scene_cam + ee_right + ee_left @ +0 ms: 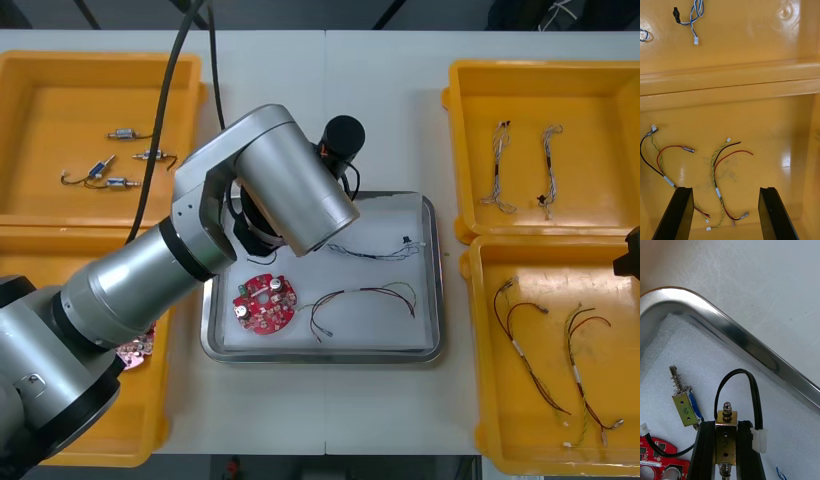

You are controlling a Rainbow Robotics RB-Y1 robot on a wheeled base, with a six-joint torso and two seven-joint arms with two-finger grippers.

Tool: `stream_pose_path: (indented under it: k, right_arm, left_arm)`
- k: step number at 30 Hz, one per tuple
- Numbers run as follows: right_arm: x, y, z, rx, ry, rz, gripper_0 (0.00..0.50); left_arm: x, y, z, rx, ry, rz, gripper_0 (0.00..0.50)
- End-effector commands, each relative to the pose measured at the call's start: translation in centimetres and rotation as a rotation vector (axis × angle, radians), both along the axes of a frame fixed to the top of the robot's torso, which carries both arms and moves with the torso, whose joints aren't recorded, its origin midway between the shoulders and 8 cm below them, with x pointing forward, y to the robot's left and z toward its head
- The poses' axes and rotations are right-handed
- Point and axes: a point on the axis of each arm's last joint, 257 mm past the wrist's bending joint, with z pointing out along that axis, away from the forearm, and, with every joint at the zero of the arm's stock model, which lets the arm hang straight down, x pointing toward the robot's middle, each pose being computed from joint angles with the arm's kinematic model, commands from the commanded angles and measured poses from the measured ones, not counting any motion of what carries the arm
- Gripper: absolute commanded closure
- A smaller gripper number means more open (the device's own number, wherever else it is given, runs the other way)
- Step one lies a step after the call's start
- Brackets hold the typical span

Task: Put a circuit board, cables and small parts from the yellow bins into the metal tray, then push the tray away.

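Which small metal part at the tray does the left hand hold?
The part marked 2, clamped in the left hand; the part marked 8 lies free.

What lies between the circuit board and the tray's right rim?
A red and yellow cable, seen in the front view. The left gripper holds a small metal part at the tray corner; right gripper hangs open over a bin.

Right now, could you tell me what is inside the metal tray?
A red circuit board, blue and white cable, red and yellow cable and a small metal part lie inside; the left gripper grips a second part there. The left arm hides the tray's far-left corner.
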Motion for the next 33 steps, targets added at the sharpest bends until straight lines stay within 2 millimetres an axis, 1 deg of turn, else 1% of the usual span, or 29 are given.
stream_pose_path:
  k: [1,7,10,12,14,15,17,18,19,20,21,23,26,28,31,33]
  right_arm:
    - [0.0,-1.5,1.3,-0.018,-0.027,-0.036,0.000]
    - [0.0,-1.5,1.3,-0.018,-0.027,-0.036,0.000]
    - [0.0,-1.5,1.3,-0.018,-0.027,-0.036,0.000]
    - [0.0,-1.5,1.3,-0.018,-0.027,-0.036,0.000]
    - [0.0,-1.5,1.3,-0.018,-0.027,-0.036,0.000]
    - [0.0,-1.5,1.3,-0.018,-0.027,-0.036,0.000]
    - [0.0,-1.5,1.3,-0.018,-0.027,-0.036,0.000]
    - [0.0,-1.5,1.3,-0.018,-0.027,-0.036,0.000]
    - [0.0,-1.5,1.3,-0.018,-0.027,-0.036,0.000]
    - [0.0,-1.5,1.3,-0.018,-0.027,-0.036,0.000]
    - [0.0,-1.5,1.3,-0.018,-0.027,-0.036,0.000]
    - [0.0,-1.5,1.3,-0.018,-0.027,-0.036,0.000]
    - [0.0,-1.5,1.3,-0.018,-0.027,-0.036,0.000]
    - [0.0,-1.5,1.3,-0.018,-0.027,-0.036,0.000]
    - [0.0,-1.5,1.3,-0.018,-0.027,-0.036,0.000]
    - [0.0,-1.5,1.3,-0.018,-0.027,-0.036,0.000]
  left_arm:
    - [-0.4,-1.4,-0.7,0.021,0.006,-0.054,0.500]
    - [-0.4,-1.5,-1.0,0.028,0.008,-0.066,0.494]
    - [-0.3,-1.7,-1.0,0.025,0.005,-0.073,0.475]
    - [-0.3,-1.7,-1.0,0.025,0.003,-0.075,0.453]
    - [-0.3,-1.6,-1.1,0.028,0.007,-0.075,0.407]
    - [-0.2,-1.6,-1.0,0.028,0.005,-0.076,0.395]
    - [-0.2,-1.5,-1.0,0.029,0.006,-0.078,0.332]
    - [-0.3,-1.6,-1.0,0.029,0.008,-0.080,0.317]
    - [-0.3,-1.5,-1.1,0.030,0.010,-0.081,0.291]
    - [-0.3,-1.5,-1.1,0.031,0.013,-0.084,0.248]
    - [-0.3,-1.3,-1.1,0.033,0.014,-0.083,0.236]
    - [-0.3,-1.3,-1.2,0.034,0.018,-0.086,0.188]
    - [-0.3,-1.0,-1.1,0.036,0.016,-0.089,0.167]
    - [-0.3,-0.9,-0.9,0.033,0.017,-0.095,0.163]
    - [-0.7,-0.8,-0.2,0.021,0.023,-0.105,0.146]
    - [-1.2,-0.6,1.0,0.007,0.036,-0.113,0.132]
